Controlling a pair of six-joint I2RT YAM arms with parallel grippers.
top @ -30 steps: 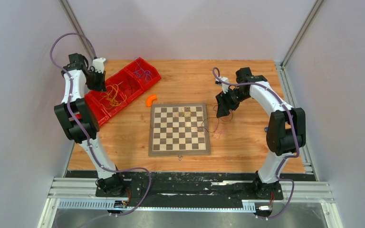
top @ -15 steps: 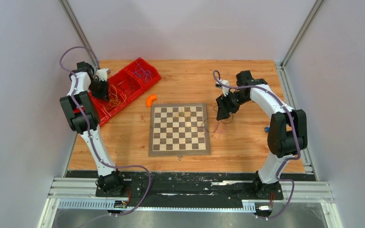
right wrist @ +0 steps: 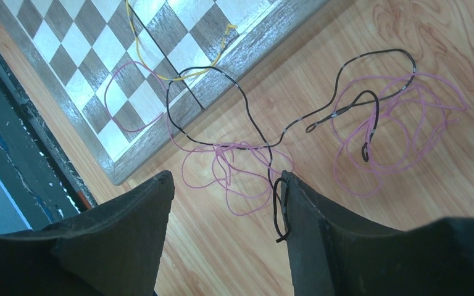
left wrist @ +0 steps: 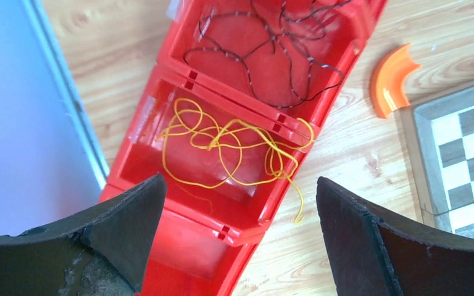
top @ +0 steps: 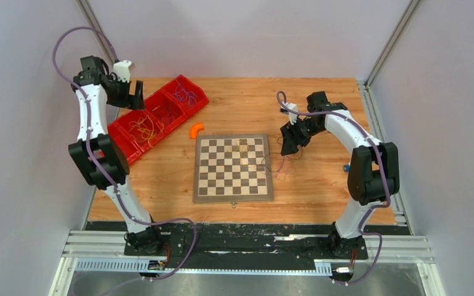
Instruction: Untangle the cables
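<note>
A yellow cable (left wrist: 222, 137) lies coiled in the middle compartment of the red bins (left wrist: 179, 237), one end trailing over the rim onto the wood. A black cable (left wrist: 265, 46) fills the compartment beyond. My left gripper (left wrist: 237, 203) hangs open above the bins (top: 118, 131), holding nothing. Beside the chessboard (right wrist: 92, 68), black (right wrist: 247, 123) and pink-purple (right wrist: 401, 132) cables lie tangled, with a yellow one on the board. My right gripper (right wrist: 227, 179) is open just over them. A black cable end curls against its right finger (right wrist: 321, 234). In the top view this gripper (top: 289, 145) sits right of the chessboard (top: 232, 185).
An orange curved piece (top: 195, 129) lies between the bins and the chessboard, also seen in the left wrist view (left wrist: 392, 77). The far bin compartment holds purple-blue wires (top: 188, 95). A metal frame rail (top: 379, 123) borders the table's right edge.
My left gripper has opened and lifted up and back from the bin, leaving the yellow cable inside. The right arm has barely moved.
</note>
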